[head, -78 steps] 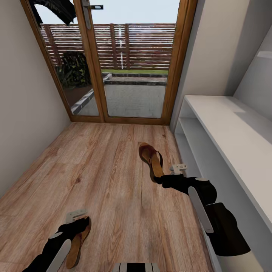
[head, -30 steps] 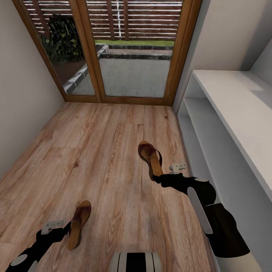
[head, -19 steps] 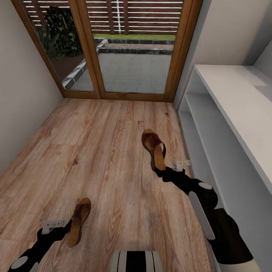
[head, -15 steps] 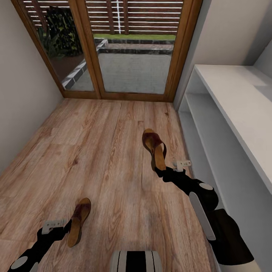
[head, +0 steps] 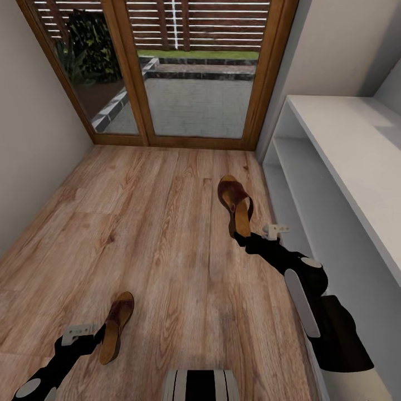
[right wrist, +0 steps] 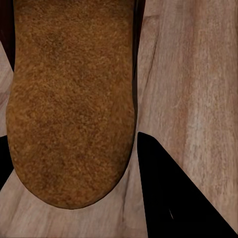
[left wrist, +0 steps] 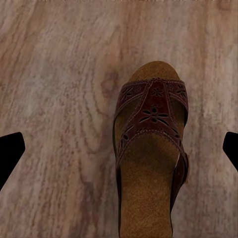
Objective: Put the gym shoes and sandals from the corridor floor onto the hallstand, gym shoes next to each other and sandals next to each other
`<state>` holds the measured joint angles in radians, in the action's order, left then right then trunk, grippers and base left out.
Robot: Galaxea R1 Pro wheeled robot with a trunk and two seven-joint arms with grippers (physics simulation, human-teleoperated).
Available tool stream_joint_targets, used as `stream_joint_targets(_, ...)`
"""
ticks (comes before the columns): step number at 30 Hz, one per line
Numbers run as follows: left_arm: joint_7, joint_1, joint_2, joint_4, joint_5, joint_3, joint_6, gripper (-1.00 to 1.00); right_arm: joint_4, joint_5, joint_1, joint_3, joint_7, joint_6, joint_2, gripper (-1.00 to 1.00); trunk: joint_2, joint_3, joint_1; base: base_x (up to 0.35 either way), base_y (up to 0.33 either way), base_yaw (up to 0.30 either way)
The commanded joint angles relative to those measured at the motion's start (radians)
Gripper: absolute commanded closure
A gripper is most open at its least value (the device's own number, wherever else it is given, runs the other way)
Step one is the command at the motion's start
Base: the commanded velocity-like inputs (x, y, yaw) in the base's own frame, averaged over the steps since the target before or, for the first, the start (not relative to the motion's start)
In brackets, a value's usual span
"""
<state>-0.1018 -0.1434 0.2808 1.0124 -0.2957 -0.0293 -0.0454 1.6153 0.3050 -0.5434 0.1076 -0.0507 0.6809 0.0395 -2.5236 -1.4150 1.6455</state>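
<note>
Right gripper point(head: 240, 238) grips the heel of one sandal point(head: 235, 204) near the hallstand point(head: 356, 167); left gripper point(head: 100, 337) is open above the other sandal point(left wrist: 151, 158), which lies on the corridor floor point(head: 156, 234).

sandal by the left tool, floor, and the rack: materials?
Sandal: the strap looks like dark reddish-brown leather with punched flower cutouts; the footbed is matte and grainy tan, possibly suede or cork. Floor: wood-look planks with visible grain and knots, low sheen; laminate or real wood can't be told. Rack: smooth, matte white panels, likely painted board.
</note>
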Motion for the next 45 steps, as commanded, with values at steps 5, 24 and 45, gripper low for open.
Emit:
stream_joint_targets(5,0.0,0.0,0.0,0.0,0.0,0.0,0.0,-1.0,0.0,0.004,0.0,0.0,0.003,0.0,0.0,1.0,0.0,0.0,0.0,0.0,0.0,0.0)
stream_joint_targets(24,-0.001,0.001,0.001,-0.002,0.003,0.042,-0.001,-1.0,-0.015,0.018,0.009,0.001,0.003,0.007,-0.006,1.0,-0.003,-0.054,0.006,0.0,0.0,0.0)
stream_joint_targets(45,0.01,-0.004,-0.026,0.0,0.141,0.038,-0.025,-1.0,-0.014,0.016,0.01,0.005,0.003,0.006,-0.007,1.0,-0.005,-0.089,0.01,0.0,0.0,0.0)
